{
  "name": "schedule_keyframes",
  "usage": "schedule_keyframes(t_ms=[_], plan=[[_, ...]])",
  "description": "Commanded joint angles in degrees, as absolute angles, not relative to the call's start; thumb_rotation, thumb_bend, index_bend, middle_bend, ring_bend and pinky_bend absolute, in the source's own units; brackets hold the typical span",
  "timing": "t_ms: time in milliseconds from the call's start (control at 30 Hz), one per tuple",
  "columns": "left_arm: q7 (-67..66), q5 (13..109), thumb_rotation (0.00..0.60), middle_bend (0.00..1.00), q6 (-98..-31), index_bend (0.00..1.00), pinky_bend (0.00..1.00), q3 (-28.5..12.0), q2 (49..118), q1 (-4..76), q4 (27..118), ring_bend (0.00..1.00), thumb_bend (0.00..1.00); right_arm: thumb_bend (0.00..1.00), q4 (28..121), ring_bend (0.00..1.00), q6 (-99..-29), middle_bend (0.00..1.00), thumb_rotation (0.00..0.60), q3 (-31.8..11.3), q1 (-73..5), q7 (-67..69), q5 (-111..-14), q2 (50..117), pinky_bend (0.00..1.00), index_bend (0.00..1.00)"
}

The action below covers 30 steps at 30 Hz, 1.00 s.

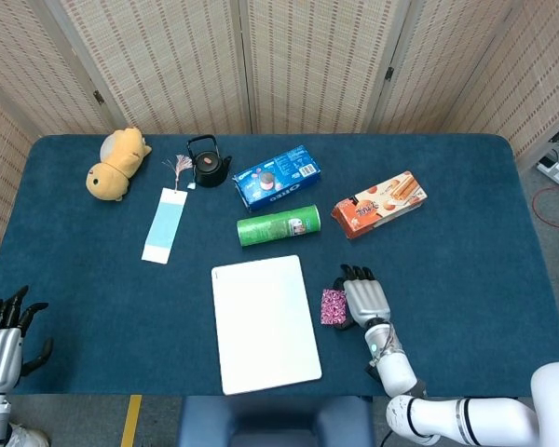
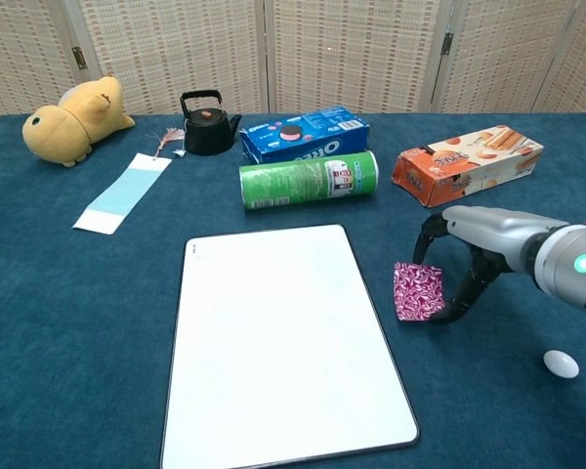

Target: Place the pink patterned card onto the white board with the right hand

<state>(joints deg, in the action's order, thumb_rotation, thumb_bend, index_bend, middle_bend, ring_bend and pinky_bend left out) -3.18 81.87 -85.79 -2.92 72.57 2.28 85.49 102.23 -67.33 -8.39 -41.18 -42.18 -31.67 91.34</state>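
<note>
Right hand (image 2: pixel 469 264): arm runs out of the chest view at 3 o'clock; palm leaves the pink patterned card's (image 2: pixel 417 291) right edge in view, and a fingertip touches its lower-right corner.
Left hand (image 1: pixel 5 340): cut off at 8 o'clock in the head view; out of the chest view.
White board (image 2: pixel 278 342): lower-left corner clipped at 6 o'clock, chest view.
Biscuit box (image 1: pixel 379 204): print too small to read.
</note>
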Motion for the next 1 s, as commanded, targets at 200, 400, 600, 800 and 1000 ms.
schedule_keyframes(t_ms=[200, 400, 600, 800, 1000], plan=[[-3.4, 81.8, 0.600, 0.06, -86.5, 0.27, 0.00, -2.9, 72.1, 1.8, 86.1, 0.10, 0.44, 0.15, 108.1, 0.00, -65.1, 0.09, 0.547, -11.6, -45.5, -44.7, -29.6, 88.0, 0.00, 0.31], [-3.6, 82.0, 0.600, 0.06, -86.8, 0.27, 0.00, -2.9, 72.0, 1.6, 86.5, 0.10, 0.44, 0.15, 107.5, 0.00, -63.6, 0.09, 0.546, -13.5, -50.8, -47.8, -25.5, 90.3, 0.00, 0.31], [-3.8, 81.9, 0.600, 0.06, -87.0, 0.27, 0.00, -2.9, 71.8, 1.4, 86.7, 0.10, 0.44, 0.15, 104.4, 0.01, -63.5, 0.08, 0.549, -14.5, -56.1, -51.1, -21.6, 94.6, 0.00, 0.30], [-4.2, 81.8, 0.600, 0.06, -86.9, 0.27, 0.00, -2.8, 71.8, 1.3, 86.8, 0.10, 0.44, 0.15, 103.0, 0.02, -64.2, 0.05, 0.548, -13.7, -59.3, -53.4, -19.4, 97.1, 0.00, 0.15], [-4.4, 81.7, 0.600, 0.06, -86.7, 0.27, 0.00, -2.9, 71.9, 1.4, 86.9, 0.10, 0.44, 0.15, 104.9, 0.02, -65.6, 0.04, 0.547, -11.2, -57.9, -51.3, -22.5, 95.2, 0.00, 0.05]])
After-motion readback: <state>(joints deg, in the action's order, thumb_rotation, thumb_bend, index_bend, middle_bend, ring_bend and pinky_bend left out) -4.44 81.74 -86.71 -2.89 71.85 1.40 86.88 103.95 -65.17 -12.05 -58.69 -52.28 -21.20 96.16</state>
